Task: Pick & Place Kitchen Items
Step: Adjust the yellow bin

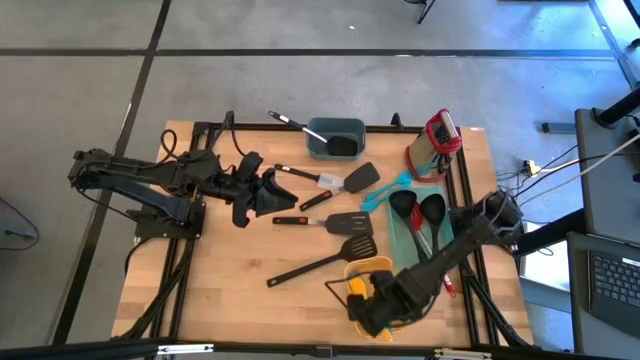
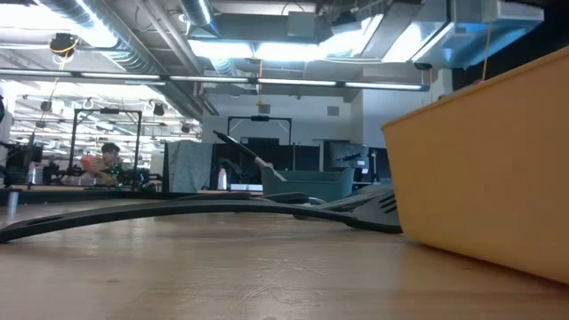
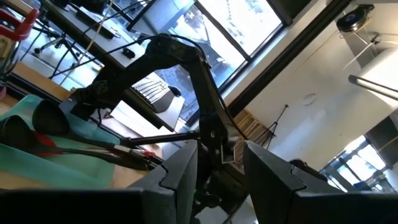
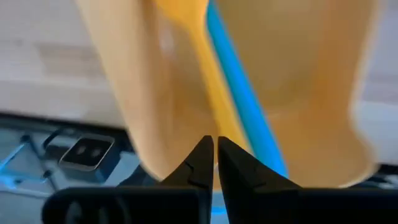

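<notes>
Long-handled kitchen items lie about the wooden table: black turners [image 1: 348, 222], a white spatula [image 1: 328, 180], a teal spatula [image 1: 385, 190], and black ladles [image 1: 418, 208] on a teal tray [image 1: 400, 245]. A yellow bin [image 1: 372, 268] stands near the front edge. An orange-and-blue utensil [image 4: 231, 93] rests inside it. My right gripper [image 4: 214, 149] hangs over the bin's near end, pointing down, shut and holding nothing. My left gripper [image 1: 268, 195] is held level above the table's left half, open with nothing between its fingers [image 3: 180, 180].
A grey-blue bin [image 1: 335, 138] with a utensil leaning in it stands at the far edge. A red-and-white item [image 1: 440, 135] is at the far right. A long black utensil [image 2: 178, 209] lies across the middle, left of the yellow bin [image 2: 480, 178].
</notes>
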